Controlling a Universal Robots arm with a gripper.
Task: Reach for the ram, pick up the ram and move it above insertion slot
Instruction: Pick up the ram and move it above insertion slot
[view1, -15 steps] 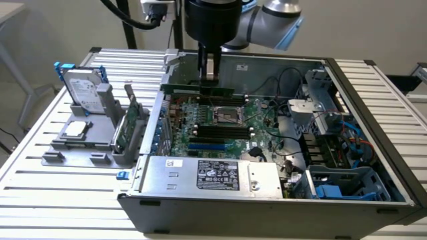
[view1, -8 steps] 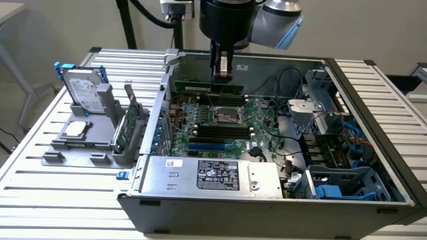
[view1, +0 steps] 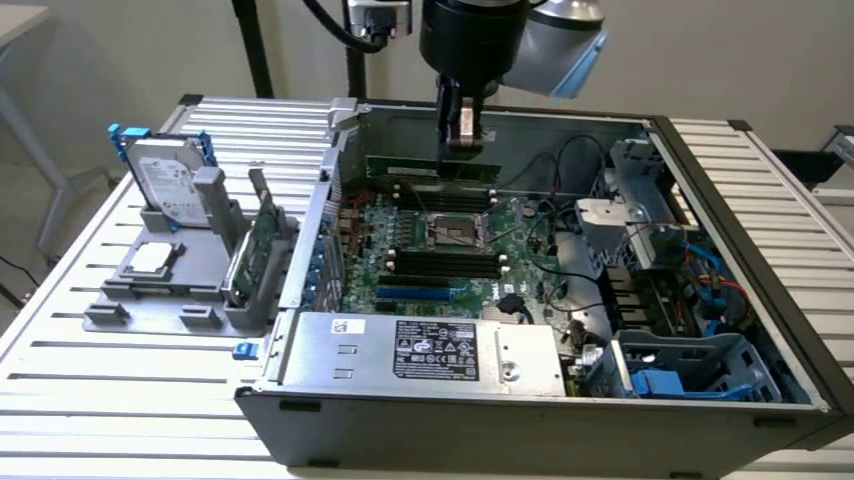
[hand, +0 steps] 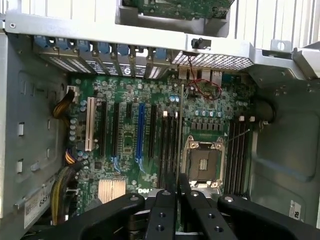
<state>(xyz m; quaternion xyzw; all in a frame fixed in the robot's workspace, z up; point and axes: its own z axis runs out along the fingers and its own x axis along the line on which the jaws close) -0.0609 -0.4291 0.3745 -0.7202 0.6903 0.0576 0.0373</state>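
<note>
I have one arm on screen, and its gripper hangs over the far side of the open computer case. The fingers are drawn narrow and clamped on the ram, a single thin green stick that lies level beneath them, just above the far edge of the motherboard. In the wrist view the gripper points down at the motherboard, and the ram shows edge-on as a thin line running away from the fingertips, between two banks of dark memory slots beside the processor socket.

Counting what I can: one processor socket, one blue expansion slot among several black ones, and one white slot. One power supply with a label sits at the near side of the case. On the exterior view's left, a grey holder carries one silver hard drive standing upright and one green expansion card on edge.

The case and holder rest on a table of ribbed aluminium slats. Behind it stands a pale wall, with black posts rising at the far edge.
</note>
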